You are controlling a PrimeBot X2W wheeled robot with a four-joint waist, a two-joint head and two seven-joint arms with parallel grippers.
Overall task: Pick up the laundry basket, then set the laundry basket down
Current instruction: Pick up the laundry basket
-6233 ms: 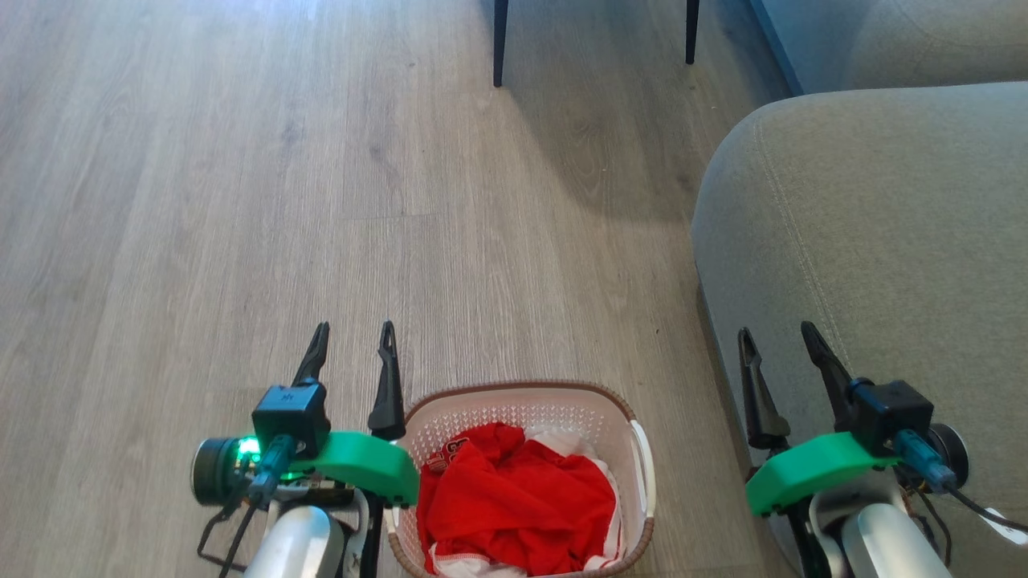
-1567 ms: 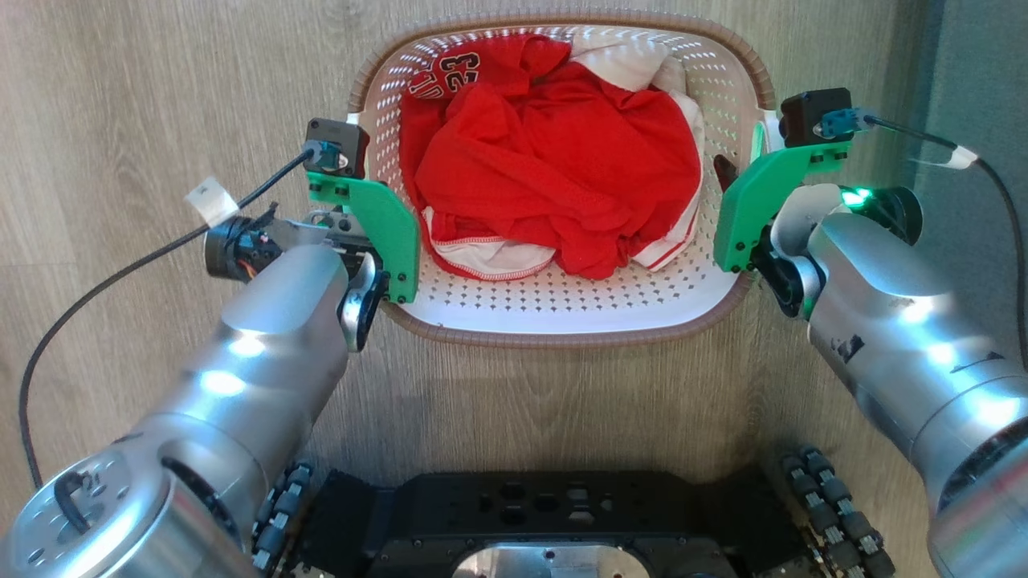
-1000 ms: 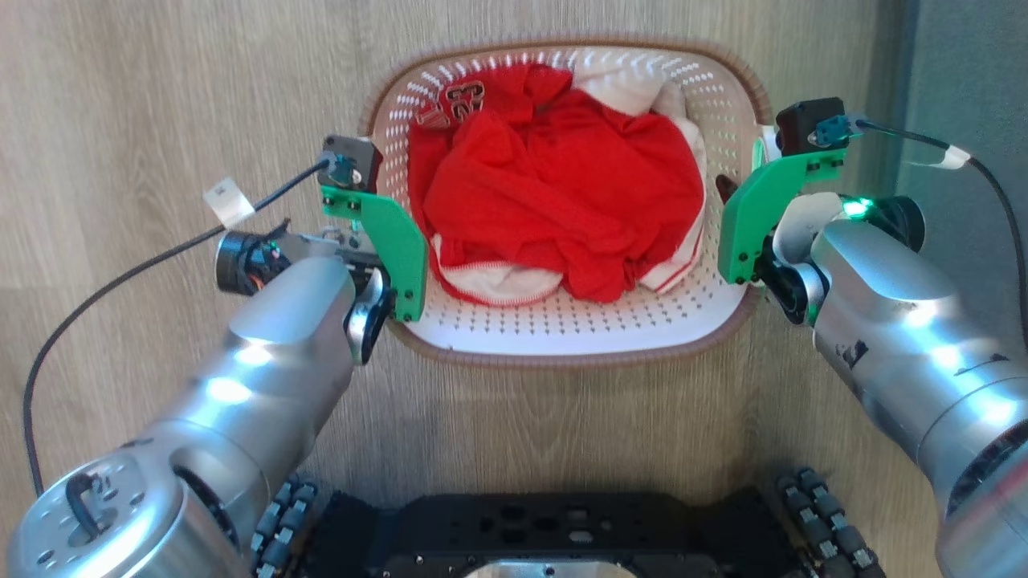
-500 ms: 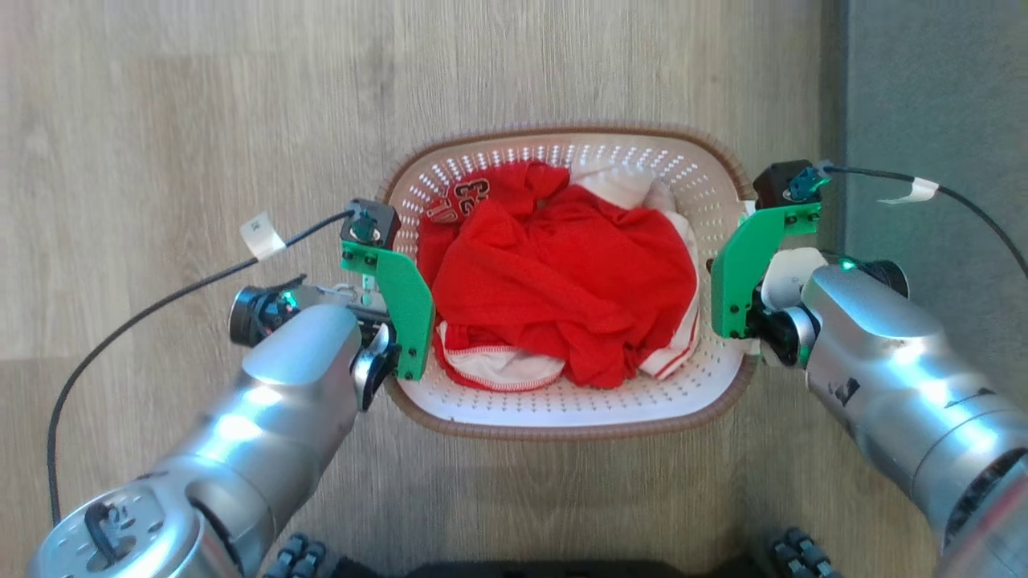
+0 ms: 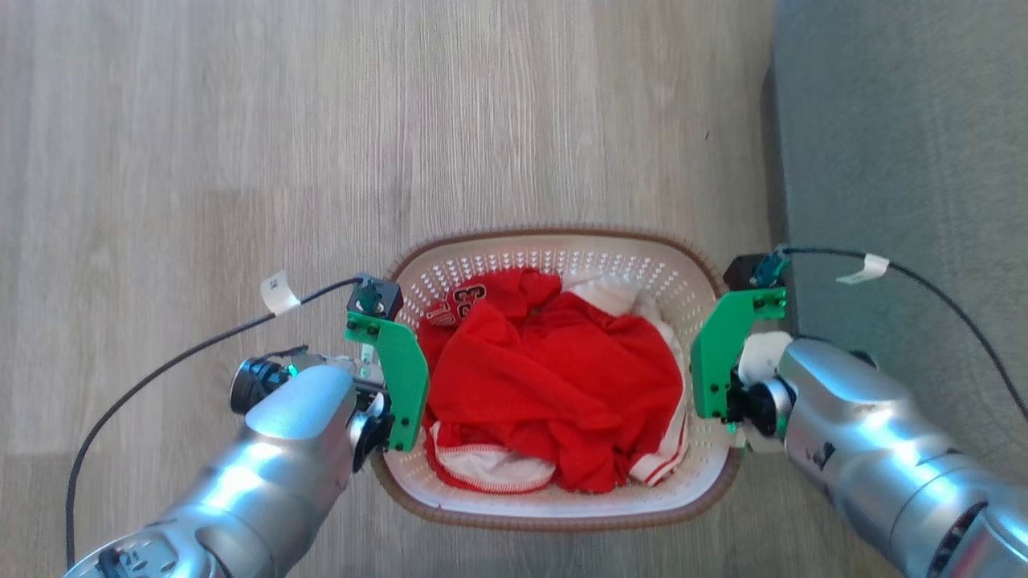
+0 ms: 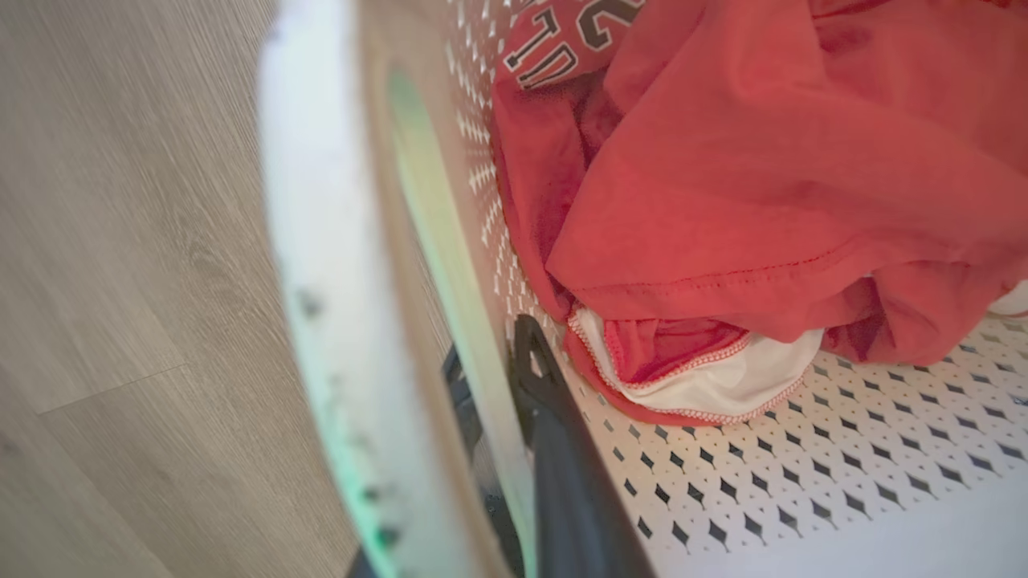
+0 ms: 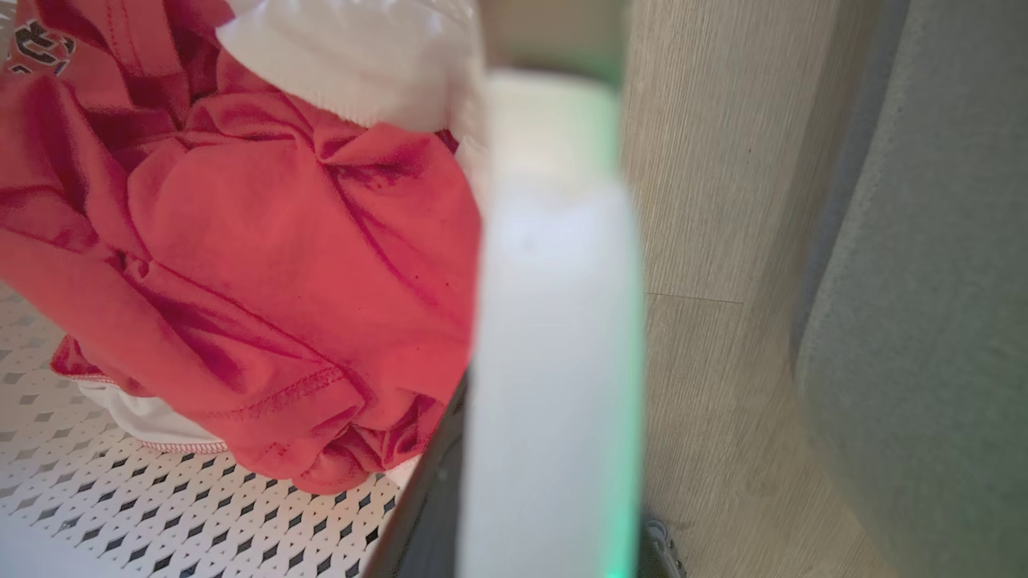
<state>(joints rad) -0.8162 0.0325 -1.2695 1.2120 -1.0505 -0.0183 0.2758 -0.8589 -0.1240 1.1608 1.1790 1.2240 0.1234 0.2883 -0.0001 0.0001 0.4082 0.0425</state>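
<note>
The laundry basket (image 5: 554, 241) is white with perforated walls and a brown woven-look rim. Red and white clothes (image 5: 554, 385) lie in it. It hangs level between my two arms, seemingly a little above the floor. My left gripper (image 5: 385, 401) is shut on the basket's left wall and handle. In the left wrist view one dark finger (image 6: 554, 449) lies inside the wall (image 6: 450, 241) and the other behind it. My right gripper (image 5: 711, 393) is shut on the right handle (image 7: 554, 321), which stands blurred and close, with one finger (image 7: 434, 498) inside the basket.
A grey sofa (image 5: 899, 160) runs along the right, close beside my right arm and the basket's right side. Wooden floor (image 5: 241, 120) stretches open to the left and ahead. Black cables (image 5: 161, 361) trail from both wrists.
The whole head picture has shifted, so the camera moved: the basket and arms now sit lower in it, more floor shows ahead, and my base has left it. Both grips hold as before.
</note>
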